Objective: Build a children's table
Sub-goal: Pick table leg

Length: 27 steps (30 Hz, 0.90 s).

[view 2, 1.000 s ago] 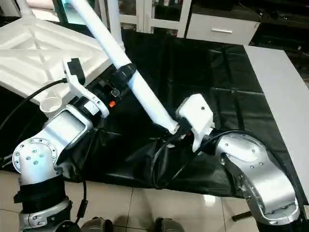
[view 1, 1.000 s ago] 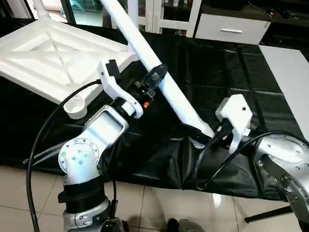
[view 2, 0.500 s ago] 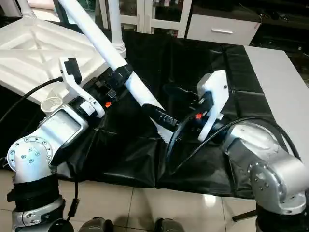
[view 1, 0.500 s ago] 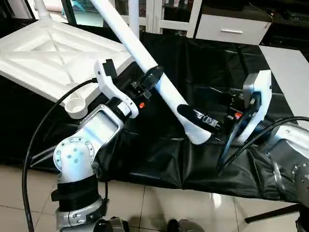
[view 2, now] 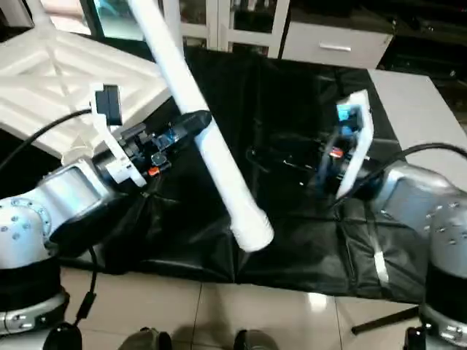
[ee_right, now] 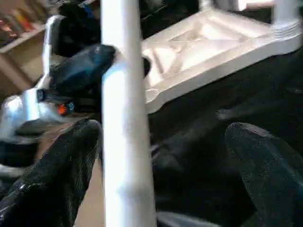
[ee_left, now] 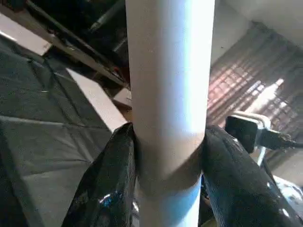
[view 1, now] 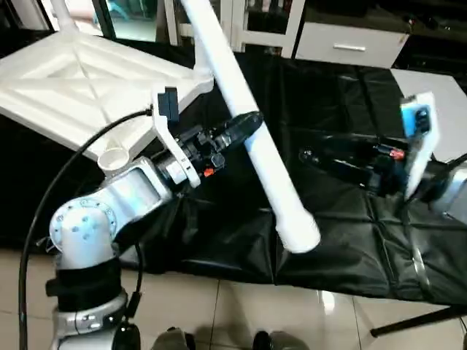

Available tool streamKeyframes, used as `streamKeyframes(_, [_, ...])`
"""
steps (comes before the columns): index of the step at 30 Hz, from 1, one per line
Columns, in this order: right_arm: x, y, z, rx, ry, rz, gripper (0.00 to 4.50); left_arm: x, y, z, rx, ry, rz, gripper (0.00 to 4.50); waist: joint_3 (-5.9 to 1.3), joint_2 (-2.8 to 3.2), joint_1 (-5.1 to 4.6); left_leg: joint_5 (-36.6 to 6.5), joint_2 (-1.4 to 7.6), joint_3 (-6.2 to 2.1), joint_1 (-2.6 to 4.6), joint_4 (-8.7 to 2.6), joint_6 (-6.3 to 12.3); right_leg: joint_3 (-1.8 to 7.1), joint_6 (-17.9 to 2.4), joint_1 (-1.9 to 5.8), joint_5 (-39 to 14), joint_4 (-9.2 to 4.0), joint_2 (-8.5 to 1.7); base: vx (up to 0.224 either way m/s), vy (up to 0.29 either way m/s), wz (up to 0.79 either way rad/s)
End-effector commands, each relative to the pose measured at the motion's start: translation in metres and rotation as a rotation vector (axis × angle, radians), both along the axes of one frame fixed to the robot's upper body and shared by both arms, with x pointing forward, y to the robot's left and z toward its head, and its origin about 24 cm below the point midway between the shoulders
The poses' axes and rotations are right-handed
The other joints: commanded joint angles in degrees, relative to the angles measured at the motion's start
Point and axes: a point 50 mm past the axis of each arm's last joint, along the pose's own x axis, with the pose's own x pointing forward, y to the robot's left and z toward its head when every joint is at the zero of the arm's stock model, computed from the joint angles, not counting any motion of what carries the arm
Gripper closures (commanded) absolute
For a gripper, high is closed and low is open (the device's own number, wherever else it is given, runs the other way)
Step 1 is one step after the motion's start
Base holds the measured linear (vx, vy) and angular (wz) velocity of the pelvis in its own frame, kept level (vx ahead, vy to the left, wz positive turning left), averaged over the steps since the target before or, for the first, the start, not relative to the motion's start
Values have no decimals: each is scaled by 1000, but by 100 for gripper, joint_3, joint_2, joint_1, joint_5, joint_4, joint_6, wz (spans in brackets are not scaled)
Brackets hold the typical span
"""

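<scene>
White tube leg [view 1: 255, 142], white X-ribbed table top [view 1: 80, 80], black sheet [view 1: 343, 109], black fingers [ee_left: 113, 179].

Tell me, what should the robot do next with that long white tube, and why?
Probably swing the long white tube leg toward the empty round corner socket of the upside-down white plastic tabletop. The left claw grips the tube mid-length, and the right claw is open, apart from it, so the left arm carries the leg alone.

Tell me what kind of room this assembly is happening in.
Probably an indoor lab or workshop, though I can't be sure: a work table draped in black sheeting, white cabinets with glass doors and a drawer unit behind it, and a tiled floor below.
</scene>
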Motion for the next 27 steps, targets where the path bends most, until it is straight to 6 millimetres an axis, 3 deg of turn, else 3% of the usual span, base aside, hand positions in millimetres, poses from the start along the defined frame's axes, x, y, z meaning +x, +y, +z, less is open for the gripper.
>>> streamKeyframes(1, [-3, -4, 4, 28, 25, 36, 0, -4, -3, 11, -6, -57, -87, 273, -474, -55, 47, 374, 249, -100, 36, -353, 586, 303, -1397, 407, -247, -345, -397, 0, 0, 0])
streamKeyframes(14, [-24, 12, 5, 52, 75, 222, 0, -11, 4, 20, -19, -131, -244, 273, -441, -21, 63, 204, 263, -95, 53, -381, 411, 306, -1356, 379, -537, -388, -413, 0, 0, 0])
streamKeyframes(23, [-24, 23, -6, -50, 81, 251, 0, -16, -1, 20, 63, -185, -360, 273, -434, -29, 78, 158, 280, -103, 47, -415, 225, 309, -1197, 371, -671, -396, -421, 0, 0, 0])
streamKeyframes(27, [-24, 28, -9, -81, 85, 259, 0, -17, -3, 21, 76, -207, -390, 273, -432, -15, 81, 88, 284, -100, 51, -420, 158, 317, -1234, 370, -684, -401, -435, 0, 0, 0])
